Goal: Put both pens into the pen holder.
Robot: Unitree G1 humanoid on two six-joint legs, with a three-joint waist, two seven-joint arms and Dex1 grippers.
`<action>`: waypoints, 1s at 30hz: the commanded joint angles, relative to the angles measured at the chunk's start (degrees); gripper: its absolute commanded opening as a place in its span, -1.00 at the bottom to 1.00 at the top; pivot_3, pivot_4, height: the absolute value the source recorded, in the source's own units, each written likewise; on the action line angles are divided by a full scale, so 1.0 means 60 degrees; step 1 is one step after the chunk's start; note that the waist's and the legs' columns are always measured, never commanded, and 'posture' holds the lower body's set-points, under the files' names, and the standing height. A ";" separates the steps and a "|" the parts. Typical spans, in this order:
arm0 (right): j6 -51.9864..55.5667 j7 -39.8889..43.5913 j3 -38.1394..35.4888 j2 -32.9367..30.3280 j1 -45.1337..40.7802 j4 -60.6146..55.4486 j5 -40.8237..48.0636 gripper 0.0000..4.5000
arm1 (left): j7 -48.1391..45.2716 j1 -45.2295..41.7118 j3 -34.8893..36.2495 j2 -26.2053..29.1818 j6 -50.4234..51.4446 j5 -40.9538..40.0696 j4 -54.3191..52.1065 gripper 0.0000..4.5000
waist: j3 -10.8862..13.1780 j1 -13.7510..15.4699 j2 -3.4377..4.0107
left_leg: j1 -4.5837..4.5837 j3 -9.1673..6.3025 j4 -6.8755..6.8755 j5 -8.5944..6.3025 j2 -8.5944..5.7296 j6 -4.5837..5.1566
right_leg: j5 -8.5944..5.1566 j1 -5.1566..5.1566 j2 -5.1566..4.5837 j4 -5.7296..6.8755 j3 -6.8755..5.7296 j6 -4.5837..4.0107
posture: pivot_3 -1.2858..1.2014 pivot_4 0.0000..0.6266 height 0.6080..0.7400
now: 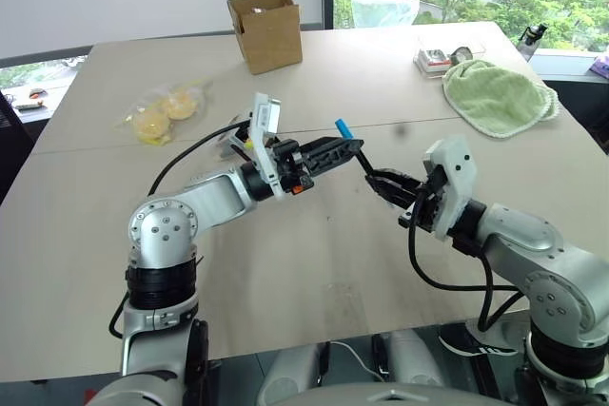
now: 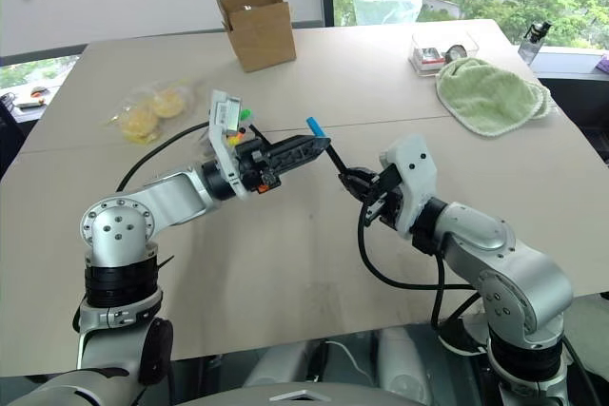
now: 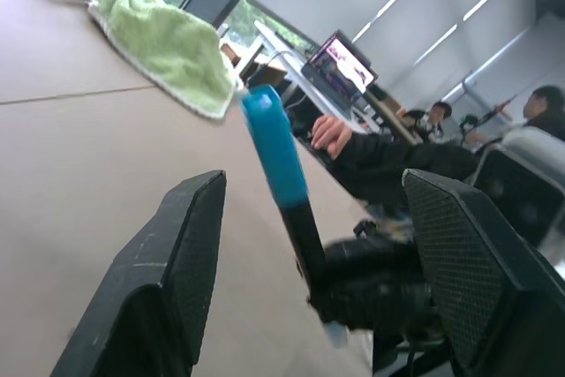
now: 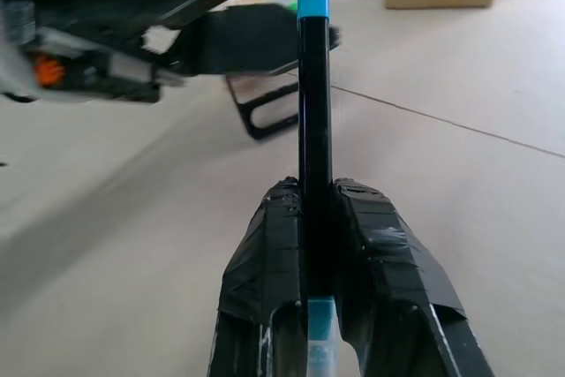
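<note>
Pale wooden table [image 1: 314,263] by a window, trees outside. On it: a brown cardboard box [image 1: 265,29] at the far side, a green cloth [image 1: 499,95] to the right, a clear bag of yellow things [image 1: 162,113] to the left.

Both arms meet above the table's middle. Right pincer [image 4: 316,218] is pressed together on the blue-capped pen [image 1: 350,145], pinching the black barrel low down, near the pale blue tip. Pen is held clear of the table, between the two arms. Left pincer [image 3: 313,245] stands spread, one finger on each side of the pen's upper part; whether they touch it I cannot tell.

Pen's long axis is tilted: blue cap up and away toward the far-left, tip down toward the right pincer. In the right wrist view it runs straight out along the pincer's own line.

Pen holder [image 4: 265,112] shows partly behind the left arm, a black frame standing on the table, green marker tip [image 2: 245,115] just visible.

Progress, as judged: this pen is lifted but not yet in the holder. The second pen I cannot find. Looks like a hand-over or regrip; both insertions appear left to do.
</note>
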 commanded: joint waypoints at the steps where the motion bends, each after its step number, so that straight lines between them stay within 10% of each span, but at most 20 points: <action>1: -0.0388 0.0082 -0.0008 -0.0119 -0.0074 -0.0328 0.0311 -1.00 | 0.0308 -0.0202 0.0160 0.0010 -0.0055 -0.0432 0.0000 0.23 | 0.0000 0.0002 0.0000 | 0.0000 0.0000 0.0000 0.0000 0.0000 0.0000 | 0.0000 0.0000 0.0000 0.0001 -0.0001 0.0000 | 0.03 -0.52 1.00; 8: -0.0801 0.0033 0.0215 -0.0383 -0.0138 -0.0242 0.0346 -1.00 | 0.0405 -0.0212 0.0100 0.0011 -0.0179 -0.0571 -0.0096 -0.99 | 0.0000 0.0023 0.0000 | -0.0001 0.0003 0.0001 0.0000 -0.0001 0.0000 | 0.0000 -0.0003 -0.0001 0.0000 0.0001 0.0000 | 0.03 -0.52 1.00; 12: -0.1099 0.0112 0.0325 -0.0551 -0.0138 -0.0090 0.0229 -1.00 | 0.0440 -0.0351 0.0138 0.0049 -0.0328 -0.0565 -0.0108 -0.99 | 0.0000 0.0029 0.0000 | 0.0000 0.0003 0.0001 0.0000 -0.0001 0.0000 | 0.0000 -0.0002 -0.0001 0.0001 0.0001 0.0000 | 0.03 -0.52 1.00; 13: -0.1199 0.0117 0.0317 -0.0605 -0.0124 -0.0021 0.0155 -0.57 | 0.0456 -0.0396 0.0182 0.0065 -0.0393 -0.0541 -0.0117 -1.00 | 0.0000 0.0031 0.0000 | 0.0000 0.0003 0.0001 0.0000 -0.0001 0.0000 | 0.0000 -0.0002 0.0000 0.0000 0.0001 0.0000 | 0.03 -0.52 1.00; 21: -0.2571 0.1901 -0.0715 -0.2714 0.0416 0.0279 0.0188 0.98 | -0.0422 -0.0732 -0.0412 0.1408 -0.2992 0.3752 -0.1467 -1.00 | 0.0001 0.0076 -0.0001 | -0.0005 0.0013 -0.0004 0.0000 -0.0002 -0.0001 | 0.0000 0.0000 -0.0001 -0.0011 0.0005 0.0000 | 0.03 -0.52 1.00; 30: -0.4124 0.3078 -0.1220 -0.3794 -0.0004 0.0697 0.0177 0.98 | -0.0398 0.0046 -0.2577 0.3703 -0.5515 0.9959 -0.3150 -1.00 | 0.0005 0.0159 -0.0005 | -0.0001 0.0021 -0.0024 -0.0001 0.0003 -0.0001 | 0.0000 0.0002 -0.0003 -0.0024 0.0012 -0.0001 | 0.03 -0.52 1.00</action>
